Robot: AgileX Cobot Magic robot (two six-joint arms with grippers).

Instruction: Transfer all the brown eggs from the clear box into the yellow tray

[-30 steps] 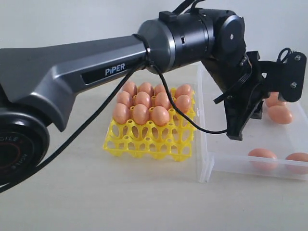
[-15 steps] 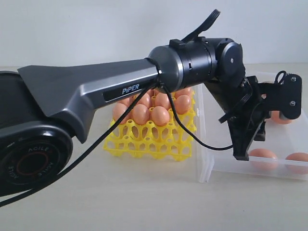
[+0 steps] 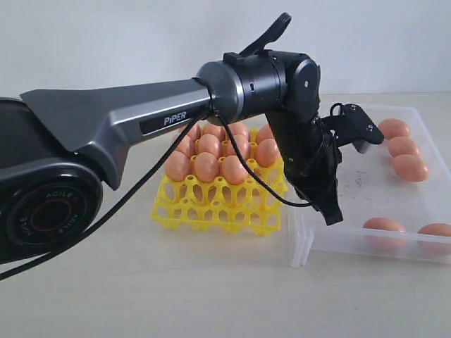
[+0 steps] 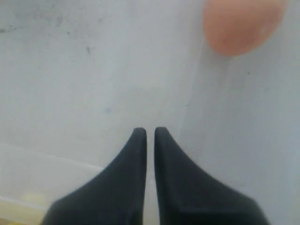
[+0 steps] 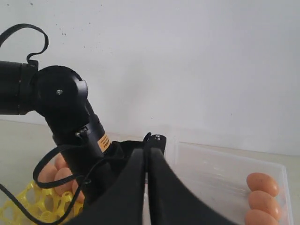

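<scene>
Right now your left hand (image 3: 332, 215) hangs tip-down inside the clear box (image 3: 366, 190). It is at the box corner closest to the yellow tray (image 3: 211, 208) and to the bench (image 3: 176, 282) edge nearest the exterior camera. In the left wrist view its 2 fingers (image 4: 126, 178) are pressed almost together, with only a thin slit between them and nothing pinched. Beneath them you see the smudged box floor, and 1 egg (image 4: 241, 23) lies well apart from the tips.

Your right hand (image 5: 146, 157) is pressed together too and holds nothing. It is raised and faces the left arm (image 5: 65, 112), with the tray and box beyond it.

Of the brown eggs (image 3: 206, 167), 5 lie in the clear box. You can see 3 in a line (image 3: 403, 146) toward its far right side and 2 (image 3: 384, 229) against the wall nearest the camera. The others sit upright in the yellow tray, filling the cups on its far side, while the cups on its near side stand bare.

The tray rests around the middle of the bench, just beside the box's left wall; you cannot tell whether they touch. The box lies toward the bench's right edge. A black cable (image 3: 268, 190) from the left arm droops in front of the tray's right side.
</scene>
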